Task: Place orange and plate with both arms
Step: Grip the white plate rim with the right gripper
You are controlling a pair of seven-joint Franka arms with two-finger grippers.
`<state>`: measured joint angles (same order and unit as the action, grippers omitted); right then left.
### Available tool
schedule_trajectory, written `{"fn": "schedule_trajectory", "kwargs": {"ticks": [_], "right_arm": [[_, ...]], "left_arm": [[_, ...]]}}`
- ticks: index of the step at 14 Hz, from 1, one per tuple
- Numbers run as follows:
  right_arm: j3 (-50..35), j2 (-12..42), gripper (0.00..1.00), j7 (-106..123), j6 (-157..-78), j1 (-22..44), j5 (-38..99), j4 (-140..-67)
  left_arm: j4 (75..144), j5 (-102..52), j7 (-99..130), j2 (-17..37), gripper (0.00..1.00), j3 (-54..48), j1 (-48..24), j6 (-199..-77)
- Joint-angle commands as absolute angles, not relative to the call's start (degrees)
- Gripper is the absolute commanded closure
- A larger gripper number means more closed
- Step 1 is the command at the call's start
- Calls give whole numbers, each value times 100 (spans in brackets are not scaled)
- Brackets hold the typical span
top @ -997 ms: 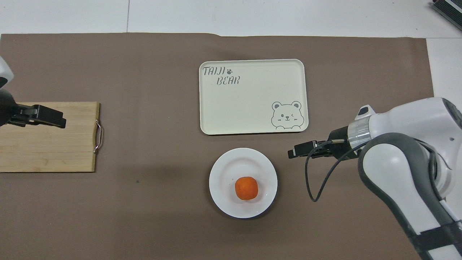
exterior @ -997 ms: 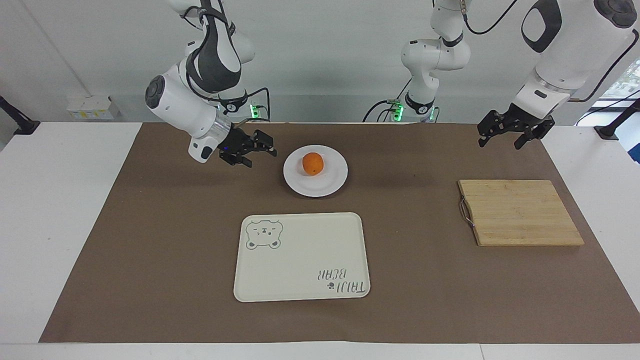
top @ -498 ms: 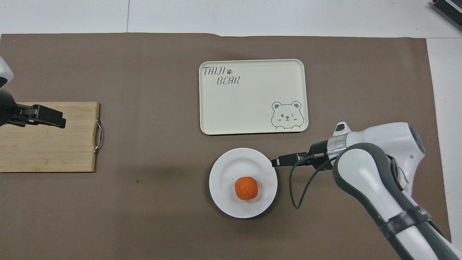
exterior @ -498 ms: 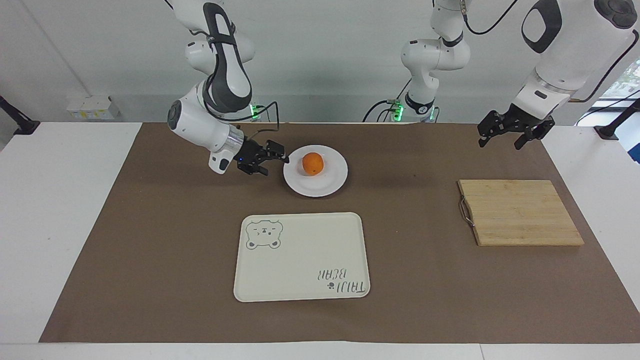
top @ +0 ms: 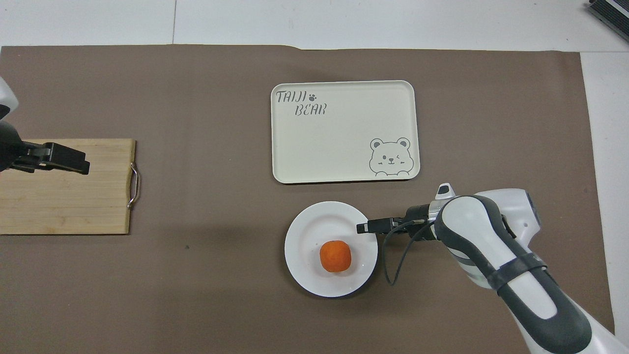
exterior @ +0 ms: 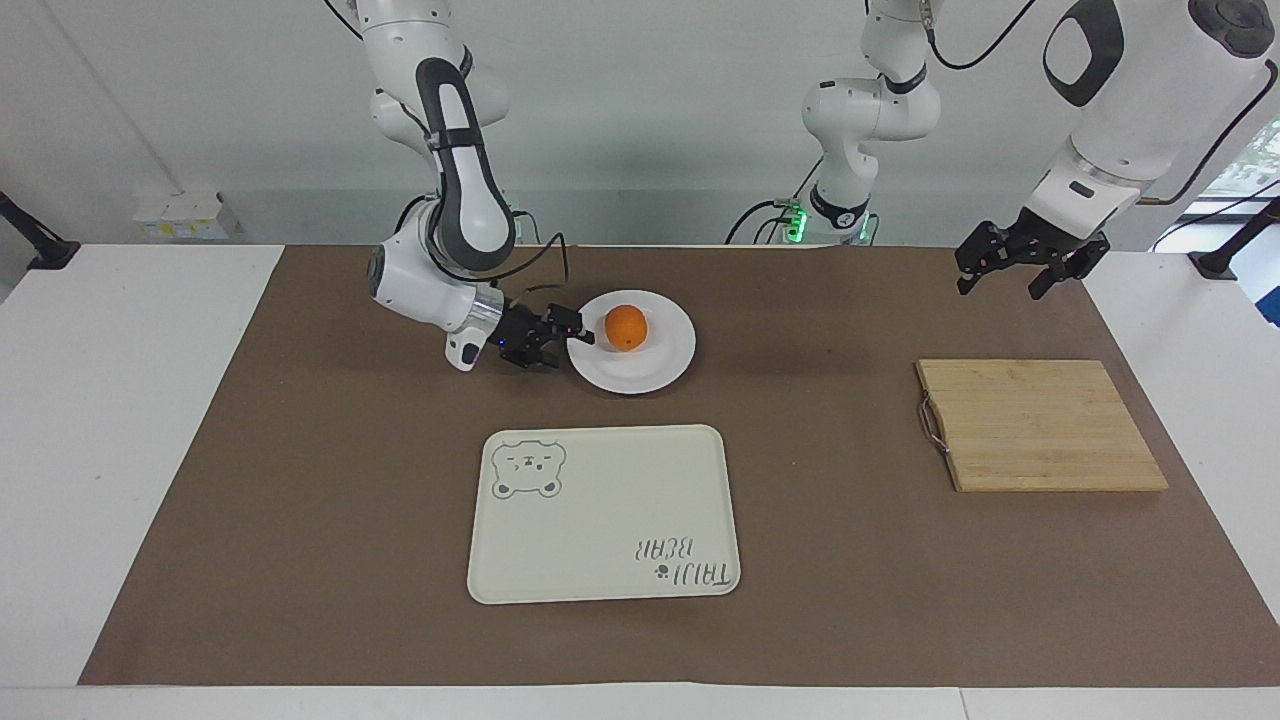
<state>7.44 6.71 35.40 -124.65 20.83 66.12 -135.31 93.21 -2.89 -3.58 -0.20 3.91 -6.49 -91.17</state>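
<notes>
The orange [exterior: 626,327] lies in the middle of the white plate [exterior: 650,372], which sits on the brown mat near the robots. Both also show in the overhead view, the orange [top: 335,256] on the plate [top: 309,231]. My right gripper [exterior: 577,333] is low at the plate's rim on the right arm's side, open, with its fingertips reaching just over the rim [top: 364,227]. My left gripper [exterior: 1003,275] is open and empty. It waits up in the air over the cutting board [top: 73,160].
A cream tray with a bear print [exterior: 600,520] lies farther from the robots than the plate. A wooden cutting board [exterior: 1040,425] with a metal handle lies toward the left arm's end. A brown mat covers the table.
My right gripper has come down and moved toward the plate, from apart from it to its rim. The left arm, the orange and the plate have not moved.
</notes>
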Motion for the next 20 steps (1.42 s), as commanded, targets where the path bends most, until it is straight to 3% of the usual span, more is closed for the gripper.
{"fn": "schedule_trajectory", "kwargs": {"ticks": [1, 7, 8, 10, 12, 13, 20], "right_arm": [[747, 668, 0, 3805, -12577, 2249, 7136, -13711], [756, 510, 0, 4242, -12551, 2232, 7146, -14080], [756, 501, 10, 4445, -12542, 2206, 7146, -14089], [756, 501, 62, 4404, -12542, 2206, 7146, -14089], [756, 510, 94, 4273, -12542, 2197, 7146, -14089], [747, 510, 100, 4080, -12542, 2206, 7146, -14080], [747, 571, 100, 4254, -12534, 2198, 7146, -13975]], "left_arm": [[9158, -176, -387, 53, 0, 360, -606, -8956], [9158, -176, -387, 53, 0, 360, -606, -8956], [9150, -176, -387, 53, 0, 360, -606, -8956], [9150, -176, -387, 53, 0, 360, -606, -8956], [9150, -176, -387, 53, 0, 360, -606, -8956], [9149, -176, -387, 53, 0, 360, -606, -8956], [9150, -176, -387, 53, 0, 360, -606, -8956]]}}
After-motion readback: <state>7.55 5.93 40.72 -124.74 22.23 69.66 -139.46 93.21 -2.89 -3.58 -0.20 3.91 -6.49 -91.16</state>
